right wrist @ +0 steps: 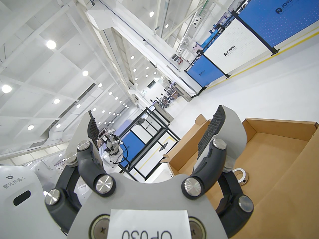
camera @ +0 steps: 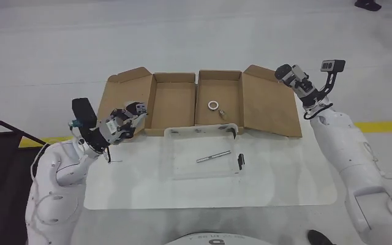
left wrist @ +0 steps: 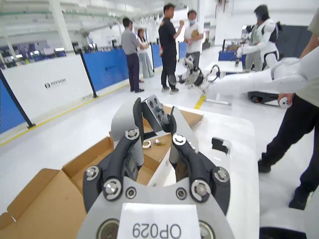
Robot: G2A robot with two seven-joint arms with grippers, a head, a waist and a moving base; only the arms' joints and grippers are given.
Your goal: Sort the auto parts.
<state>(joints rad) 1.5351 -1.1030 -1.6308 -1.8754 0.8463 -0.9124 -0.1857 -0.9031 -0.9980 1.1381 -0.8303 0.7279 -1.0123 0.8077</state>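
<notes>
The left claw pinches a metal part near the box; the right claw is spread wide, holding nothing. A weak pinch could drop the part outside.

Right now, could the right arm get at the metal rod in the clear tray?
Probably yes: the right claw is open and empty, and the metal rod lies uncovered in the clear tray.

I see matt cardboard boxes, a shiny metal ring, a smooth metal rod, a glossy plastic tray, a matt metal plate.
</notes>
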